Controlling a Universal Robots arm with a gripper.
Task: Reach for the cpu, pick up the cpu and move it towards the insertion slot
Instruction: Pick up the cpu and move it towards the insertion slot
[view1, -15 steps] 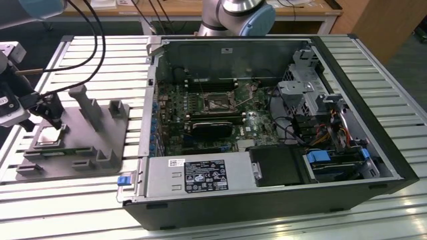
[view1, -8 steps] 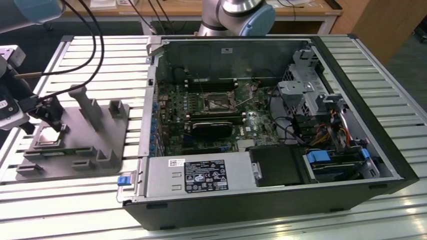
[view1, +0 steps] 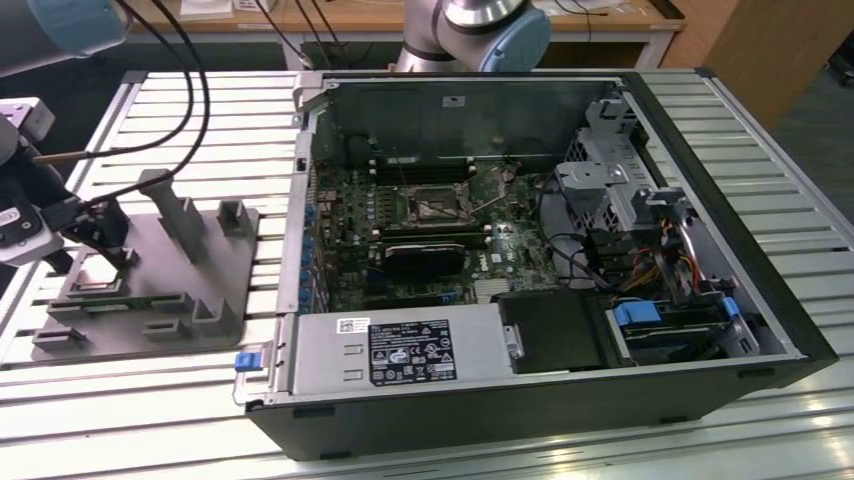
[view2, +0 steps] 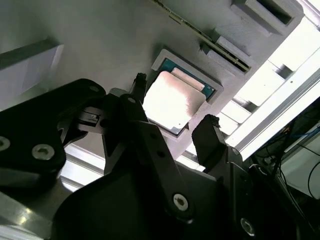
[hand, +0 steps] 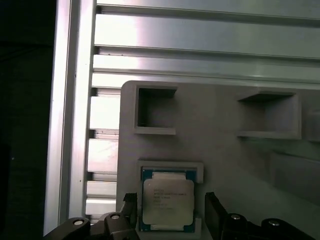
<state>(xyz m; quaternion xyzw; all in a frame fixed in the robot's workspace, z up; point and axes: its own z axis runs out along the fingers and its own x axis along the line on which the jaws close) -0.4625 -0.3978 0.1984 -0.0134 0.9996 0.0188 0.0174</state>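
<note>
Cpu (hand: 167, 201), flat silvery square in grey fixture (hand: 225, 165) recess, between parted gripper (hand: 170, 205) fingers close beside opposite edges.

The gripper (view2: 174, 104) has its fingers (hand: 212, 212) spread astride the cpu (hand: 168, 200), a gap on each side. Just beside stand upright posts (view1: 180, 212) of the grey fixture (view1: 230, 288). The computer case's side wall (view1: 296, 200) rises between fixture and insertion slot (view1: 434, 203).
</note>
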